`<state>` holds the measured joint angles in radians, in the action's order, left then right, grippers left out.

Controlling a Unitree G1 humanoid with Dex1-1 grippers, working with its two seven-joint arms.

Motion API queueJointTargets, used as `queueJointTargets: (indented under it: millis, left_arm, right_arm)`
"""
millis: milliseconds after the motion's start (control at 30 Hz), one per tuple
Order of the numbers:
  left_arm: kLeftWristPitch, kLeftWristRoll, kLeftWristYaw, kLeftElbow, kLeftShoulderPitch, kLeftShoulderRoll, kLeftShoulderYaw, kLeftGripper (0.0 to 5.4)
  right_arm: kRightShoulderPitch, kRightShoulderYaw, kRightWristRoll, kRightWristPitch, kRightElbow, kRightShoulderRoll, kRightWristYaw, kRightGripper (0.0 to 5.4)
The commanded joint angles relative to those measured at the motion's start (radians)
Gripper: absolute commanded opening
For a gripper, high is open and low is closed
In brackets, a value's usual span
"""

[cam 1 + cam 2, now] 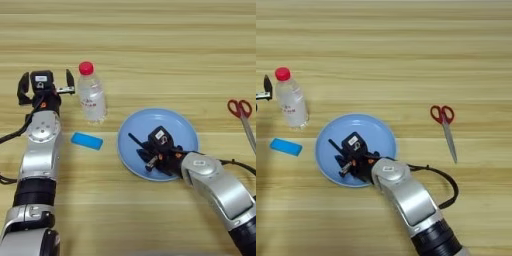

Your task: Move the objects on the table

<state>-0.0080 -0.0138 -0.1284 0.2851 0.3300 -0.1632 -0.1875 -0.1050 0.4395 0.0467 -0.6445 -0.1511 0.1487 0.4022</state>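
Observation:
A clear water bottle (92,97) with a red cap stands upright on the wooden table (150,45) at the left. My left gripper (46,75) is open just left of it, with the bottle outside its fingers, close to the nearer finger (69,80). A thin black stick (135,139) lies slanted over the blue plate (172,122). My right gripper (145,154) is low over the plate's near-left part, shut on the stick's lower end; the upper end pokes out toward the far left.
A small blue block (86,141) lies flat between the left arm and the plate. Red-handled scissors (445,126) lie to the right of the plate, blades pointing toward me. A black cable (448,187) loops beside the right arm.

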Motion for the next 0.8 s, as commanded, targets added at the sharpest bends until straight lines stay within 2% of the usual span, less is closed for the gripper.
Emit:
queueJointTargets:
  millis: [33, 133, 433, 800]
  left_arm:
    - [0.015, 0.001, -0.003, -0.014, -0.006, 0.005, 0.002, 5.40]
    - [0.015, 0.001, -0.003, -0.015, -0.006, 0.005, 0.002, 5.40]
    - [0.017, 0.001, -0.003, -0.020, -0.008, 0.006, 0.001, 5.40]
    - [0.015, 0.001, 0.001, -0.020, -0.012, 0.002, -0.003, 5.40]
  right_arm:
    - [0.055, 0.007, -0.011, -0.080, 0.074, 0.027, -0.007, 0.63]
    - [0.054, 0.007, -0.008, -0.079, 0.074, 0.028, -0.010, 0.34]
    - [0.051, -0.009, 0.002, -0.074, 0.062, 0.023, -0.019, 0.31]
    - [-0.022, -0.192, 0.053, -0.064, -0.077, -0.001, -0.065, 0.31]
